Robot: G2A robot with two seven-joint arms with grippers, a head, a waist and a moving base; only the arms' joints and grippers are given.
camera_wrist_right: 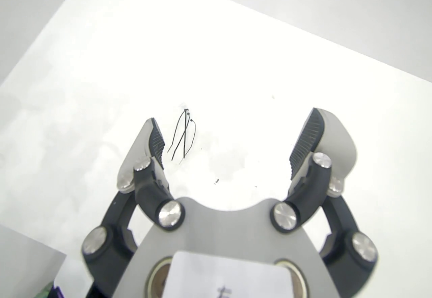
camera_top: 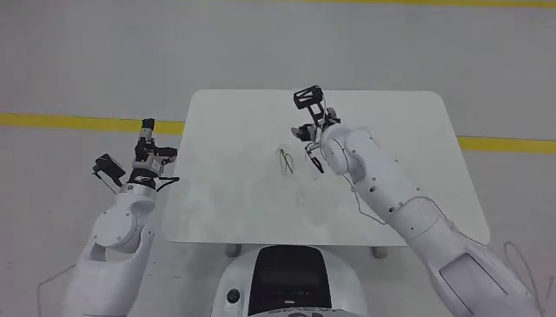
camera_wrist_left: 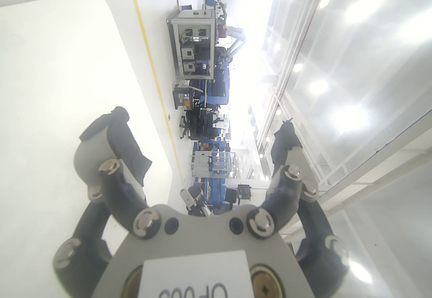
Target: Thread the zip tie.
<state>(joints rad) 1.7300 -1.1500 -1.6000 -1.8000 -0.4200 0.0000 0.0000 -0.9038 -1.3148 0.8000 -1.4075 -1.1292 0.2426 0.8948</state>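
Both gaping empty: right pincer (camera_wrist_right: 234, 115) near the zip ties (camera_wrist_right: 183, 135), seemingly readied for pickup, left pincer (camera_wrist_left: 202, 118) well apart.

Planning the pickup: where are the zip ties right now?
In the top view the zip ties lie near the table's middle, left of the open right tool.

We see the zip ties (camera_wrist_right: 184, 134) as a little cluster of thin black strands lying flat on the white table (camera_wrist_right: 101, 43), near its middle and well away from every edge. They cross one another close to the end where their small heads sit near together, and towards the other end their tails fan apart and lie loose. One strand bows outward in a gentle curve (at least two ties, though we cannot count them for certain).
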